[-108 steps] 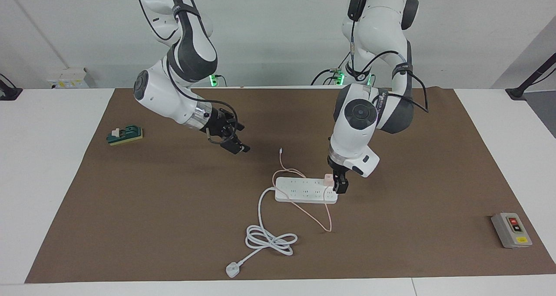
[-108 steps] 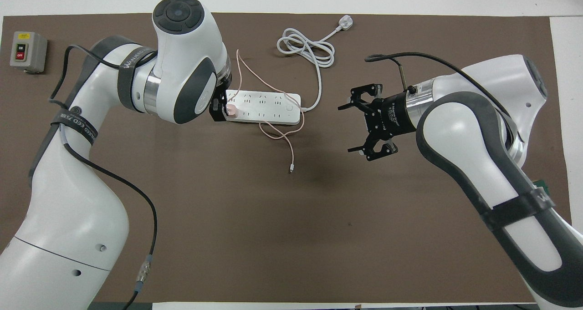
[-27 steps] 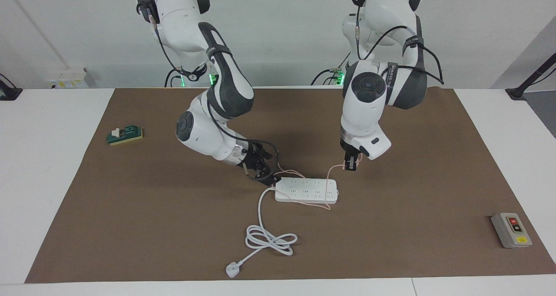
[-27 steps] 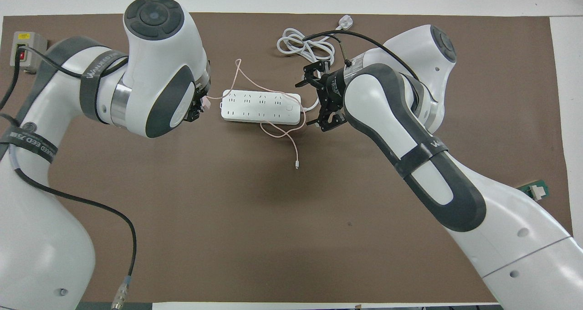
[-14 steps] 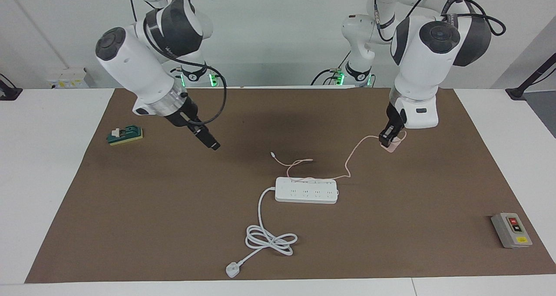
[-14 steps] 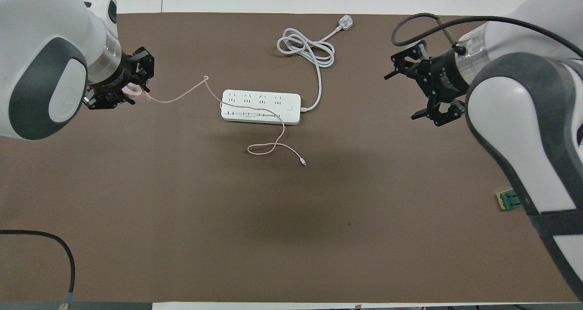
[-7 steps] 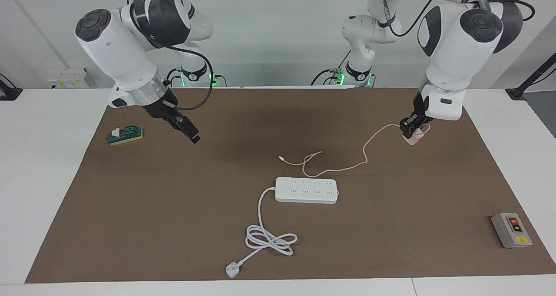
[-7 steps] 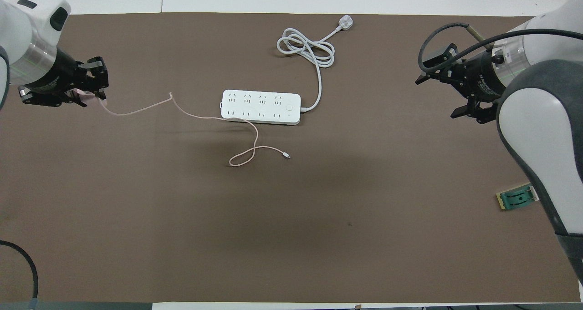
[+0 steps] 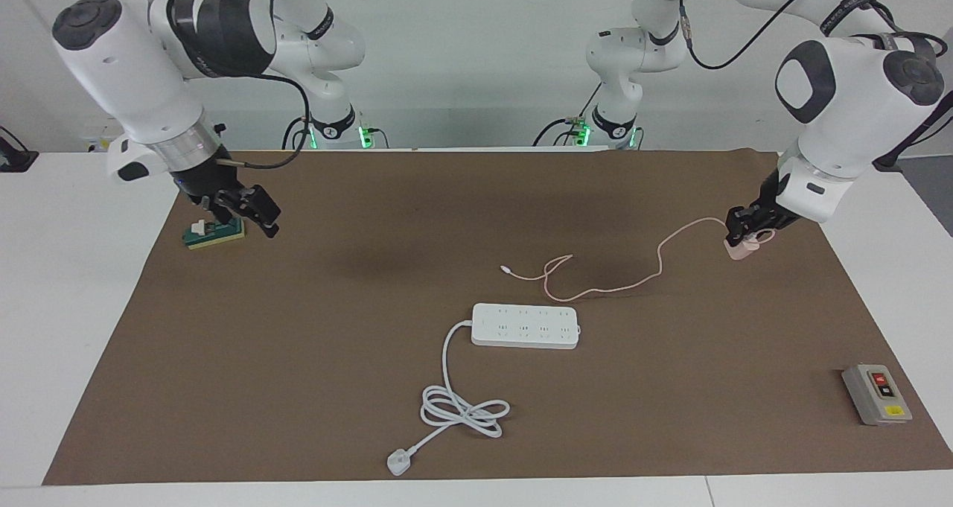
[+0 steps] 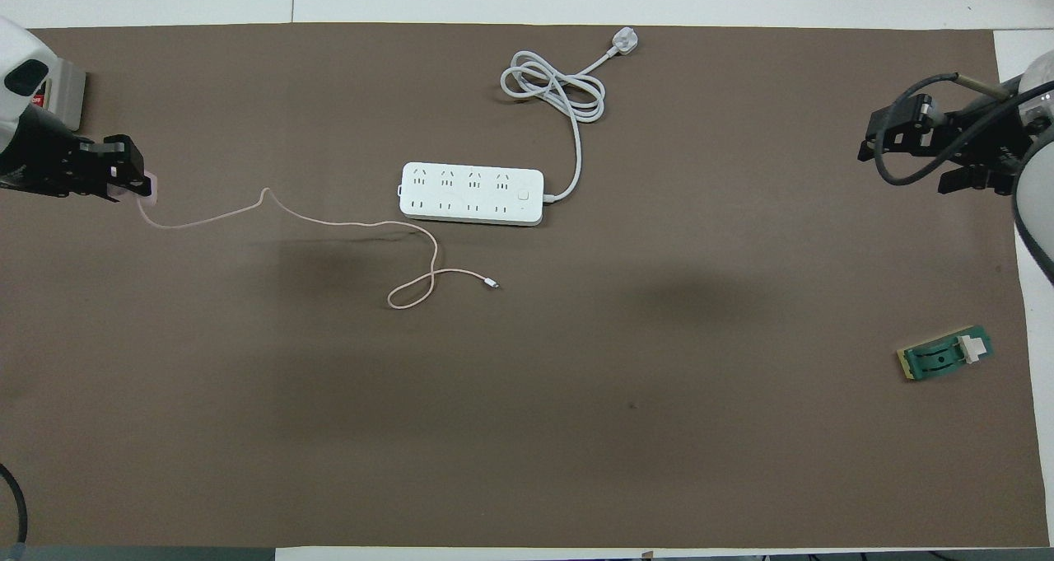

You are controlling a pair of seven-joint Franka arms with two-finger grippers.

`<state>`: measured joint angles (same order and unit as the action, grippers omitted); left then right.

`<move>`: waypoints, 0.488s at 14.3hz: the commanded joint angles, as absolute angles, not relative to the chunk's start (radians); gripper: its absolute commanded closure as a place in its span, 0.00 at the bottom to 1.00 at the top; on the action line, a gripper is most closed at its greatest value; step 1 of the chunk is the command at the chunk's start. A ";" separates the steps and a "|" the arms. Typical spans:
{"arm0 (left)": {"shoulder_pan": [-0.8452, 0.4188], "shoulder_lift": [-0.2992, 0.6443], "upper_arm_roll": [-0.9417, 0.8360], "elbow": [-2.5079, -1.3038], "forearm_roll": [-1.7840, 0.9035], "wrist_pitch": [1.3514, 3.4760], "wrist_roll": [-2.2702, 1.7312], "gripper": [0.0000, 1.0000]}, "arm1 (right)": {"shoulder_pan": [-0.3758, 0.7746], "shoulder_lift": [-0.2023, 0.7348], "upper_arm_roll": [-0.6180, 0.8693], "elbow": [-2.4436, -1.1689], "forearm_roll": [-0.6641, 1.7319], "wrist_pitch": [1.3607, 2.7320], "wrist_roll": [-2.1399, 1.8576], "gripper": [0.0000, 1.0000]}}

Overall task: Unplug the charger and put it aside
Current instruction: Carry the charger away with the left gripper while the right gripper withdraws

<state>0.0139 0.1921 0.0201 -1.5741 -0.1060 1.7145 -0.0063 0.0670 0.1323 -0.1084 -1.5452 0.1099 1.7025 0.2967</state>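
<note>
The left claw [image 9: 743,237] is clamped on the charger [image 9: 741,249], a small pale pink cube, and holds it over the brown mat [image 9: 313,388] toward the left arm's end of the bench [image 9: 67,321], out of the power strip [image 9: 526,325]. Taking that white power strip as the dial's centre in the overhead view, the charger sits at about nine o'clock, well apart from it. The charger's thin pink cable [image 10: 329,225] trails from the cube across the mat, nearer to the robots than the strip, and ends in a small loop at roughly seven o'clock.

The strip's thick white cord [image 10: 553,90] coils at about one o'clock, its plug farthest from the robots. A grey switch box [image 9: 876,394] lies near ten o'clock, at the mat's corner.

The right claw [image 9: 257,213] hangs over the mat's edge at the right arm's end, beside a small green block [image 9: 214,232]; it stands wide open. No containers appear on the bench.
</note>
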 commanded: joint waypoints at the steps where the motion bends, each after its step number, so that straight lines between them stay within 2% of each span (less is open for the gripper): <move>1: 0.093 0.150 0.012 -1.689 -0.214 1.802 0.205 1.00 | 0.069 0.121 -0.094 -1.551 0.078 1.713 0.212 0.00; 7: 0.195 0.160 0.015 -1.818 -0.425 1.856 0.492 1.00 | 0.072 0.083 -0.094 -1.508 0.038 1.606 0.102 0.00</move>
<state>0.1770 0.1899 0.0216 -1.7448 -0.3805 1.8177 0.4292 0.0808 0.1083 -0.0982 -1.5071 0.0541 1.6556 0.1552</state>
